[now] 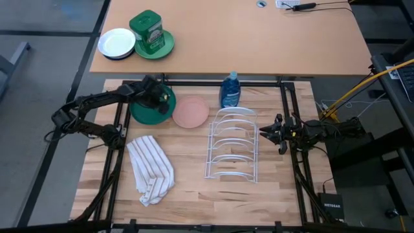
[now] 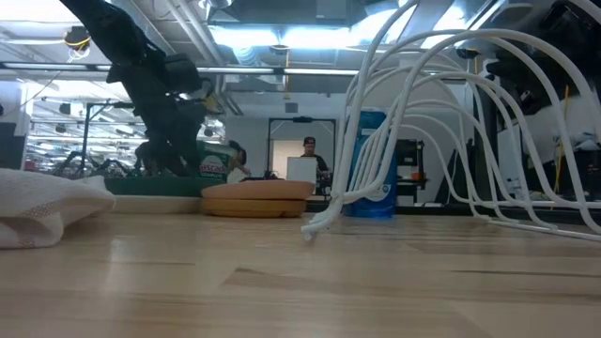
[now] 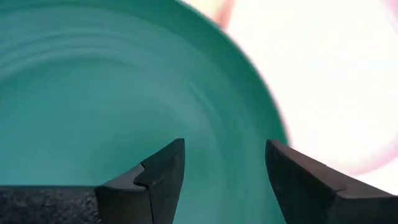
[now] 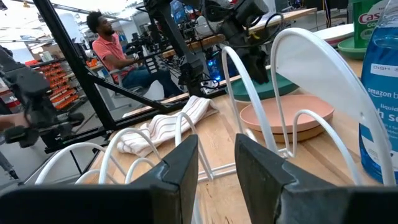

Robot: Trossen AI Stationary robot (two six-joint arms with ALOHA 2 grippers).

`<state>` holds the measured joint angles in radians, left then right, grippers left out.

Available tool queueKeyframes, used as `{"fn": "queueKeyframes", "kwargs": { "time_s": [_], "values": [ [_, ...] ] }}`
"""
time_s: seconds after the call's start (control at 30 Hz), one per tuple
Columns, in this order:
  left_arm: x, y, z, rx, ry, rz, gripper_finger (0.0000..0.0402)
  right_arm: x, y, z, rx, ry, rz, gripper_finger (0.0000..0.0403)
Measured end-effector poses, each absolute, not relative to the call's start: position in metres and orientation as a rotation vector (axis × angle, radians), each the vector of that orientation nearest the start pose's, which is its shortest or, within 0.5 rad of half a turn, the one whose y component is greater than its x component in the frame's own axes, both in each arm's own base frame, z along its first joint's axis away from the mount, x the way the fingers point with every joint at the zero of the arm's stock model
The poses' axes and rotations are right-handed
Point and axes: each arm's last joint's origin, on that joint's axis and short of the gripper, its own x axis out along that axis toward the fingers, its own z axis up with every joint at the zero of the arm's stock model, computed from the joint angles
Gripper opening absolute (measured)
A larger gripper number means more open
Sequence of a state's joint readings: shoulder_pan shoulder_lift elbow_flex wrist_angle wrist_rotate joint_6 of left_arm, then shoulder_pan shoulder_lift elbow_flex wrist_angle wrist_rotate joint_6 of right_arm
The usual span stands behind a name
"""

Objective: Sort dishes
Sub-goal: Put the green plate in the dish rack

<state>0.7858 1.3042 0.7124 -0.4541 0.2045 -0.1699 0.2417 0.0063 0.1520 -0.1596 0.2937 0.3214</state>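
- We find the white wire rack (image 1: 231, 144) on the counter (image 1: 194, 194) holding nothing; by our judgement no dish has yet been sorted into it.
- The dark green plate (image 1: 143, 114) lies flat at the counter's far left, and the salmon pink plate (image 1: 191, 111) sits just beside it, between it and the rack.
- We see two more of the task's plates; a white one shows under the green plate and a wood-like one under the pink plate.
- The left gripper (image 3: 224, 180) hangs directly over the green plate, its jaws apart and holding nothing; we cannot tell whether they touch the plate.
- The right gripper (image 4: 214, 168) waits beside the rack on the counter's right, jaws slightly apart and empty.
- A striped cloth (image 1: 151, 169) and a blue soap bottle (image 1: 229, 90) also stand on the counter.
- We judge the work at its start: all four visible plates remain to be lifted and racked.
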Motion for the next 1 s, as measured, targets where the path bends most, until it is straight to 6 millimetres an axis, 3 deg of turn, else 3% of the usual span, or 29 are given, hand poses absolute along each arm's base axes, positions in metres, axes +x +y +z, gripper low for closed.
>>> {"fn": "queueKeyframes", "kwargs": {
  "time_s": [0.27, 1.0],
  "values": [
    [0.191, 0.137, 0.188, -0.585, 0.938, 0.497, 0.0211, 0.085, 0.012, 0.199, 0.318, 0.005, -0.054, 0.0111],
    [0.202, 0.102, 0.183, -0.323, 1.111, 0.653, 0.0211, 0.085, 0.012, 0.199, 0.317, 0.005, -0.054, 0.0111]
  ]
}}
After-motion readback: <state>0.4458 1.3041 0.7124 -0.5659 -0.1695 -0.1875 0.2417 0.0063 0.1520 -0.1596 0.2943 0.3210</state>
